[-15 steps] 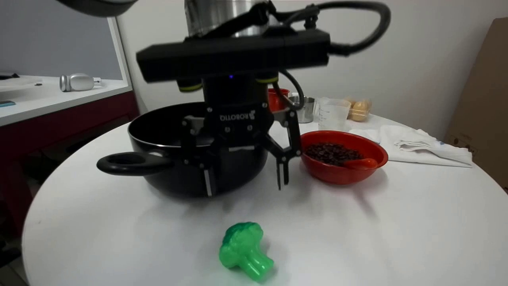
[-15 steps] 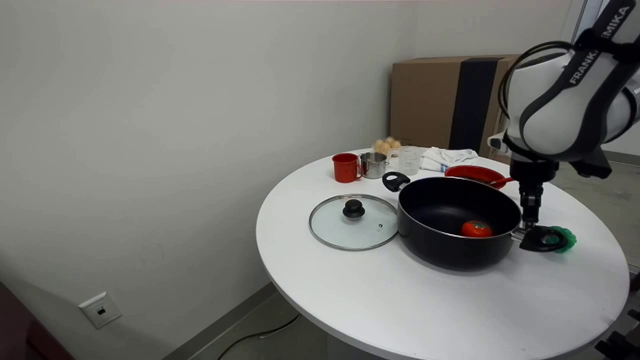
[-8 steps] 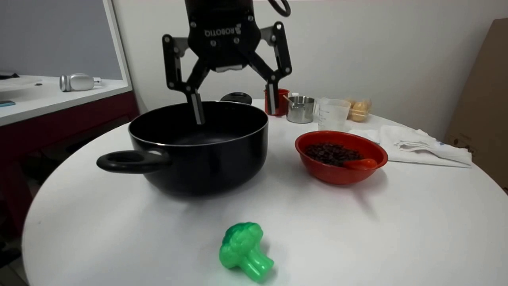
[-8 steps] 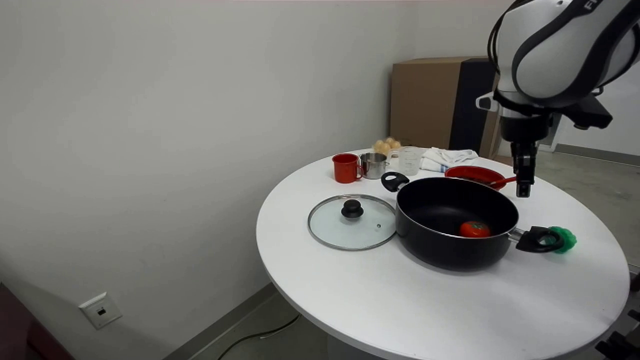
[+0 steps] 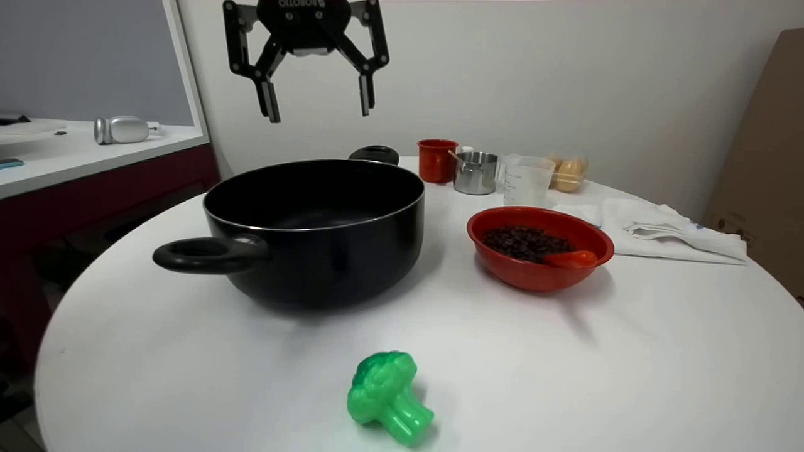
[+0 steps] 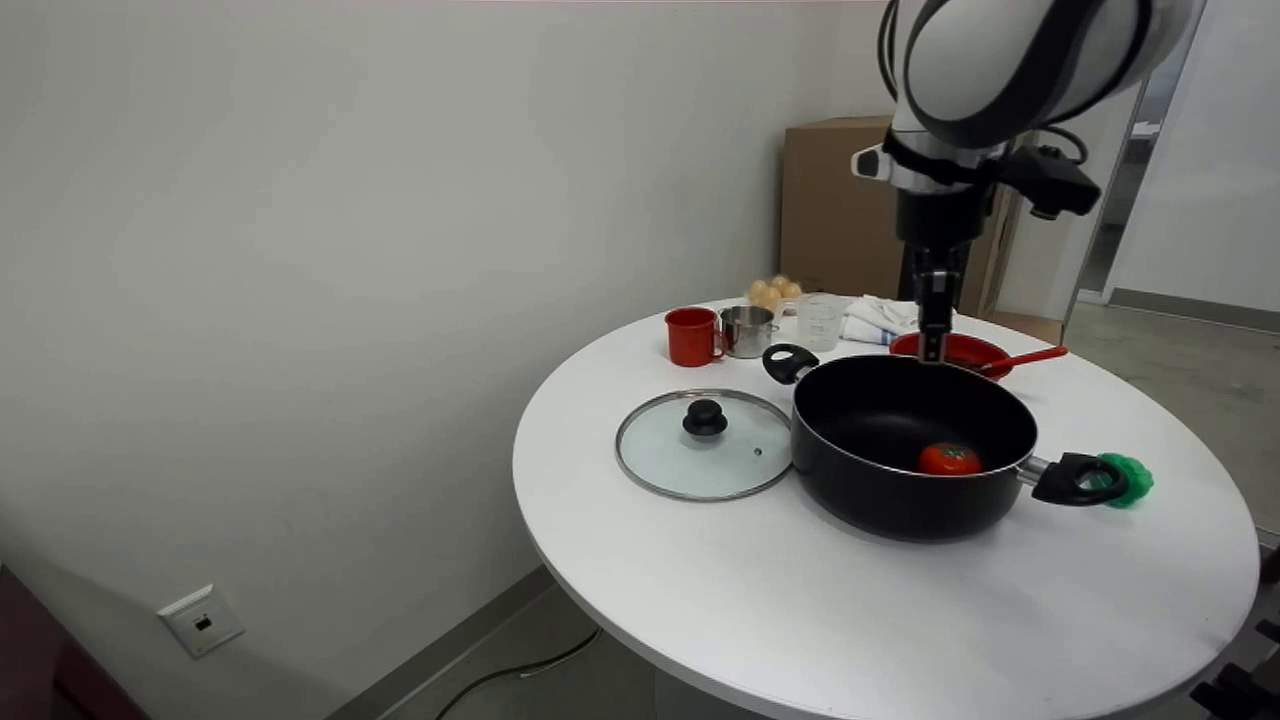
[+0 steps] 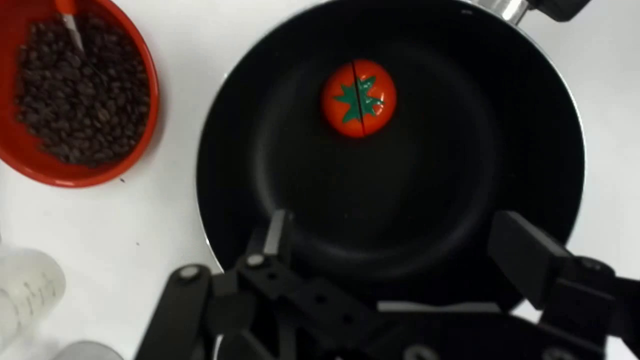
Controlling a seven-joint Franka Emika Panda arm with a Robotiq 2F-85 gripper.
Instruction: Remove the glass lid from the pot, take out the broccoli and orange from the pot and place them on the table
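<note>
The black pot (image 5: 326,263) stands uncovered on the round white table (image 6: 800,620). Inside it the orange (image 7: 359,99), orange-red with a green leafy top, rests on the pot's floor; the pot wall hides it in an exterior view. The glass lid (image 6: 660,450) lies flat right beside the pot, black knob up. Bright green broccoli (image 5: 384,395) lies on the tabletop outside the pot, partly behind a pot handle in an exterior view (image 6: 1128,480). Above the pot hangs my gripper (image 5: 320,117), fingers spread wide with nothing between them. In the wrist view, the orange sits beyond the fingertips (image 7: 279,230).
A red bowl (image 5: 540,276) of dark beans with a spoon stands close to the pot. Further off are a red mug (image 6: 690,337), a metal cup (image 6: 747,333), a clear measuring cup (image 6: 820,322), eggs (image 5: 570,174) and a white cloth (image 5: 672,232).
My gripper has risen from beside the pot and swung over it, staying open. Pot and lid shifted very slightly early on. Broccoli and orange show no other movement.
</note>
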